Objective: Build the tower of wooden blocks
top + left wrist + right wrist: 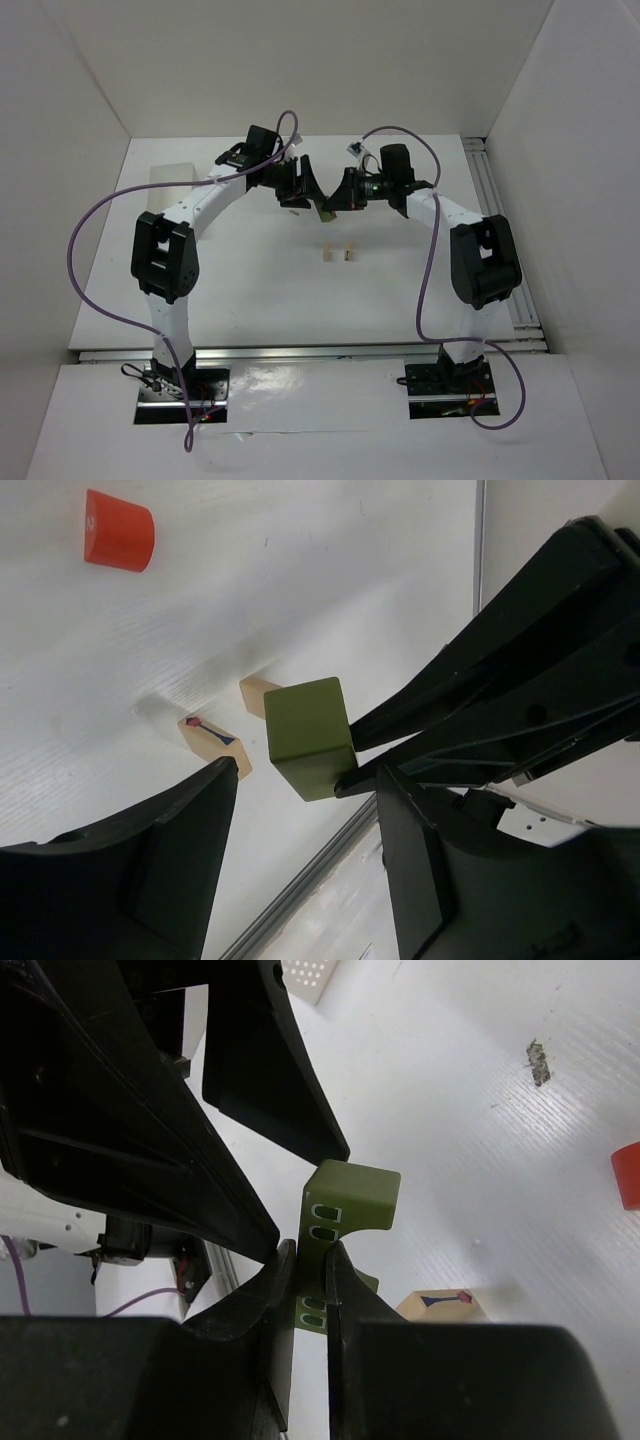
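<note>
My right gripper [310, 1255] is shut on a dark green arch block [345, 1210] and holds it above the table; it sits at centre back in the top view [335, 203]. My left gripper [305, 780] is open, its fingertips on either side of the green block [308, 735] without touching it; in the top view it [303, 190] faces the right one. Two pale tan uprights [327, 252] [348, 252] stand side by side on the table below and nearer. A red piece [119, 530] lies apart on the table, also at the right wrist view's edge [627, 1175].
A white perforated box [305, 978] stands at the back left, faint in the top view [170, 175]. A metal rail [500, 230] runs along the table's right side. White walls close in the back and sides. Purple cables loop over both arms.
</note>
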Controlling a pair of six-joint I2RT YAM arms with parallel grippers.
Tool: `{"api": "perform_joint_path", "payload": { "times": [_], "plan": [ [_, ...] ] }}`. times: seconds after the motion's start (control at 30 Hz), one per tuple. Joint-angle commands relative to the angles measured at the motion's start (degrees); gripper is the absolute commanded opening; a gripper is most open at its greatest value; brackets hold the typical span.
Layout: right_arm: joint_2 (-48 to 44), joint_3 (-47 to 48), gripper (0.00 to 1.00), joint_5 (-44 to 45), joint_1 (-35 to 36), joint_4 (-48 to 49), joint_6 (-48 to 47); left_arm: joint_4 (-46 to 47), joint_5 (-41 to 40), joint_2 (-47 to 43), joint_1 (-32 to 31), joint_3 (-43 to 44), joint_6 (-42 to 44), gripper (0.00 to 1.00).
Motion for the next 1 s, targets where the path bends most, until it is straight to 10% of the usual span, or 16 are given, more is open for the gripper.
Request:
{"api": "perform_joint_path", "payload": {
  "times": [0.0, 0.57, 0.97],
  "plan": [
    [0.1, 2.4, 0.03, -1.4, 1.0, 0.7, -0.8, 1.5, -2.5, 0.4, -0.8, 1.9, -2.5, 0.7],
    [0.1, 2.9, 0.03, -0.9, 1.5, 0.7, -0.8, 6.8, -14.0, -6.9, -2.5, -7.2, -12.7, 0.65],
    [0.7, 3.5, 0.03, 0.2, 2.0, -0.5, -1.9, 6.8, -13.0, -6.9, -3.5, -6.7, -13.2, 0.37]
  ]
}}
